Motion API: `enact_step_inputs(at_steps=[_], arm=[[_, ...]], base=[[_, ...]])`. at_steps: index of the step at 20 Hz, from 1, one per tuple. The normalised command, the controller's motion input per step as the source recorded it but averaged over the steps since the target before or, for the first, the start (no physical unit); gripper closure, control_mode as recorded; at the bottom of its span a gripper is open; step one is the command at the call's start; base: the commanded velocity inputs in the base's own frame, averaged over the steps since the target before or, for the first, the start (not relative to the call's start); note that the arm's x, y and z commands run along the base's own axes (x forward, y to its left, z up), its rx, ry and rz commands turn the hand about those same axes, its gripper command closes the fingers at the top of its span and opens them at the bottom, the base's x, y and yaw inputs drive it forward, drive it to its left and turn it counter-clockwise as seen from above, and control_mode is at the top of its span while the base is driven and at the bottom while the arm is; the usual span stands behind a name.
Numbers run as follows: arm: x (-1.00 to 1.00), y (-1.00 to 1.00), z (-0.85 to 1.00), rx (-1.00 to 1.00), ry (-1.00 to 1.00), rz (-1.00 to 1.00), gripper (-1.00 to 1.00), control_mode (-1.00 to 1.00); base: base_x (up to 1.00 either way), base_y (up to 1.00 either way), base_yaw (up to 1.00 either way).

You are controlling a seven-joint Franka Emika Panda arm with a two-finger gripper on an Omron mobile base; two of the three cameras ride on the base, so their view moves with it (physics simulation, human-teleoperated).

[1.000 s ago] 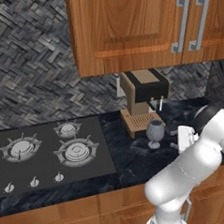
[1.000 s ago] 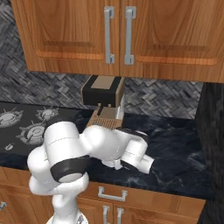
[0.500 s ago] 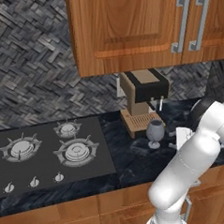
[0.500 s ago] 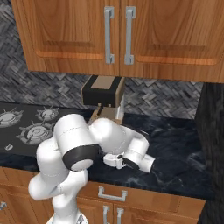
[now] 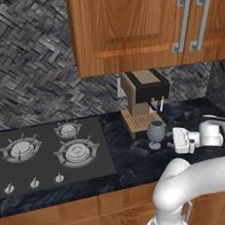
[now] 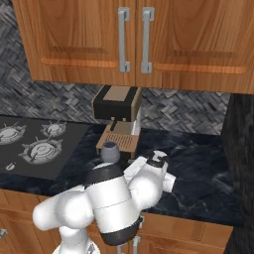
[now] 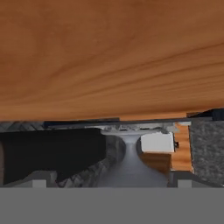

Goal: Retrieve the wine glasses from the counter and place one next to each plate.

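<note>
1. Translucent grey stemmed wine glass (image 5: 156, 133): stands upright on the black marble-patterned countertop with white veining (image 5: 136, 162), just in front of the brown and black coffee machine (image 5: 144, 100); in the right base view the glass (image 6: 110, 152) shows its bowl above the arm's white body, just beside the machine's slatted drip tray (image 6: 118, 142).
2. Two-finger gripper (image 5: 171, 139): held low over the countertop, pointing sideways at the glass from its right; the tips lie just beside the bowl; whether they touch it cannot be told from the base views.
3. Gripper state: in the hand view the two grey finger tips (image 7: 40, 178) sit spread to either side of the glass (image 7: 130, 168), which rises between them close to the camera; contact with the glass cannot be confirmed; the fingers appear set apart, not pressed together.
4. Surroundings: black gas hob with three burners (image 5: 46, 154) set into the countertop, well left of the glass; brown wooden wall cabinets with metal bar handles (image 5: 184, 22) hang above the coffee machine; grey woven-pattern wall tiling (image 5: 31, 67) runs behind the hob.
5. Hand view detail: wooden cabinet face (image 7: 109, 57) spans the upper part; a white block shows in the background to the right of the glass's stem.
</note>
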Motion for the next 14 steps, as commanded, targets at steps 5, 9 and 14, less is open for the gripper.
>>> enact_step_inputs(at_steps=[5, 9, 14], arm=[[0.05, 0.31, 0.0, -0.03, 0.0, 0.0, -1.0, -1.0], [0.0, 0.31, 0.0, -0.06, 0.0, 0.0, -1.0, -1.0], [-0.01, 0.38, 0.0, -0.09, 0.0, -0.02, -1.0, -1.0]], base=[[0.0, 0.0, 0.0], [0.0, 0.0, 0.0], [0.0, 0.0, 0.0]])
